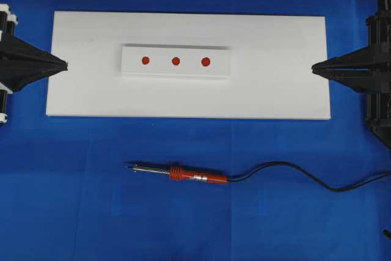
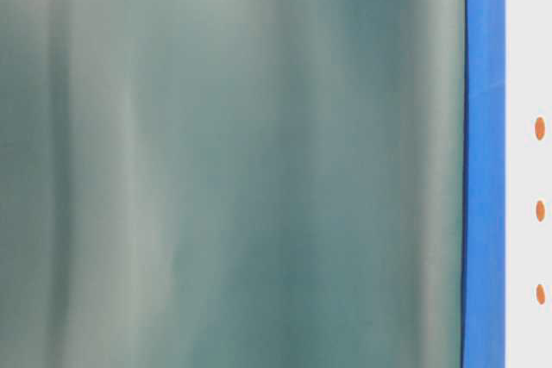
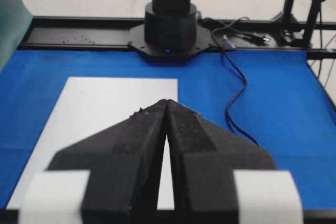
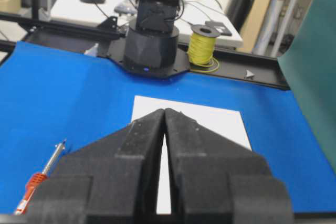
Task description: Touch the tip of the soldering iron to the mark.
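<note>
Both arms sit drawn back at the two ends of the blue surface (image 1: 195,224), mirror images of each other. In the overhead view the left gripper (image 1: 64,64) points inward from the left edge, level and high, its tip just at the short left edge of the white board (image 1: 275,90). The right gripper (image 1: 314,68) points inward from the right edge in the same way, its tip just at the board's right end. Neither holds anything.

The left wrist view shows the left gripper's two black foam-covered fingers (image 3: 134,145) pressed together at the tips, with only a thin wedge of a gap behind them: the jaws are closed and empty. The right wrist view shows the same for the right gripper (image 4: 165,112), whose dark fingers (image 4: 202,150) meet at the front: jaws closed on nothing. Each wrist view looks along the board to the round black base of the opposite arm (image 3: 170,24).

The soldering iron (image 1: 180,173) lies flat on the blue surface in front of the board, well apart from both grippers. Its silver shaft and tip point to the left of the overhead view, its red-orange handle to the right, and the black cord (image 1: 293,172) curves off towards the right edge. In the right wrist view it lies at the lower left, beside the gripper.

A smaller raised white block (image 1: 176,73) rests on the board, near its middle, carrying three red marks (image 1: 175,61) in a row. The iron's tip is clear of all of them.
</note>
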You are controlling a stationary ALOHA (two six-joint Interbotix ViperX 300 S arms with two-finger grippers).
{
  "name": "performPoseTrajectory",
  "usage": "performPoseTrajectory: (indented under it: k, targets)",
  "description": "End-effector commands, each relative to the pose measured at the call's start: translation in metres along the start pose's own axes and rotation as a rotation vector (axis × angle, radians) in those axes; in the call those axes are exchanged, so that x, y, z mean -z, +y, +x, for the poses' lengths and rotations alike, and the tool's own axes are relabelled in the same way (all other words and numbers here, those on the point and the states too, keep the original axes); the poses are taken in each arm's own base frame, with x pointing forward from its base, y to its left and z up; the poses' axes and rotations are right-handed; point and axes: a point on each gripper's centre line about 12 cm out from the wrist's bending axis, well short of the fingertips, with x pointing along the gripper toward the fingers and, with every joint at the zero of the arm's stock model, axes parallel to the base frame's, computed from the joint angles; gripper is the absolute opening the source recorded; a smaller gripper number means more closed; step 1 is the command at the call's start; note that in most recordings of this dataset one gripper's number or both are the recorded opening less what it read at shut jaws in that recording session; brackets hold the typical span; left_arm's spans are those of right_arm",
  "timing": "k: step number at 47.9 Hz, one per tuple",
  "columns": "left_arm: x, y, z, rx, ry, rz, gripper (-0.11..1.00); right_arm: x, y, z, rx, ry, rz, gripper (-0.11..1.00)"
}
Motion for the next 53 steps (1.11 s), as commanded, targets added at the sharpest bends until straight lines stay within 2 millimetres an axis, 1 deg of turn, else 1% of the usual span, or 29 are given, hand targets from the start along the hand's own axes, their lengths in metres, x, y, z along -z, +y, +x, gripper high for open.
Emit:
performPoseTrajectory:
  k: [1,7,14,20,27,33,36,39,43,46,51,53]
  targets:
    - [-0.005,-0.001,0.001,0.004,-0.015,0.001,0.00,-0.005,0.000,0.004,0.000,-0.005,0.003,0.00]
    - [-0.006,-0.001,0.000,0.005,-0.014,-0.002,0.00,-0.005,0.000,0.005,0.000,0.028,0.001,-0.06]
    - [-0.006,-0.001,-0.001,0.005,-0.012,0.000,0.00,-0.008,0.000,0.005,-0.001,0.031,0.005,-0.06]
    - [-0.004,-0.001,-0.001,0.005,-0.009,-0.002,0.00,-0.012,0.006,0.008,-0.032,0.028,0.017,-0.06]
    - [-0.004,-0.001,-0.001,0.005,-0.011,-0.002,0.00,-0.012,0.016,0.017,-0.073,0.056,0.033,-0.06]
    - [-0.004,-0.001,-0.001,0.005,-0.009,0.000,0.00,-0.013,0.023,0.031,-0.100,0.082,0.036,-0.06]
    - [-0.003,-0.001,-0.001,0.005,-0.005,-0.002,0.00,-0.014,0.026,0.039,-0.109,0.101,0.046,-0.03]
    - [-0.002,-0.001,-0.001,0.005,-0.005,-0.003,0.00,-0.012,0.029,0.049,-0.112,0.129,0.066,0.03]
    - [-0.002,-0.001,-0.001,0.005,-0.005,-0.002,0.00,-0.009,0.032,0.061,-0.115,0.170,0.089,0.18]
    - [-0.002,-0.001,-0.001,0.005,-0.005,-0.002,0.00,-0.006,0.035,0.070,-0.119,0.202,0.102,0.35]
    - [-0.002,-0.001,-0.002,0.005,-0.008,-0.002,0.00,0.001,0.041,0.088,-0.125,0.278,0.120,0.68]
    - [-0.002,-0.001,-0.002,0.005,-0.008,-0.003,0.00,0.003,0.043,0.095,-0.127,0.308,0.127,0.79]
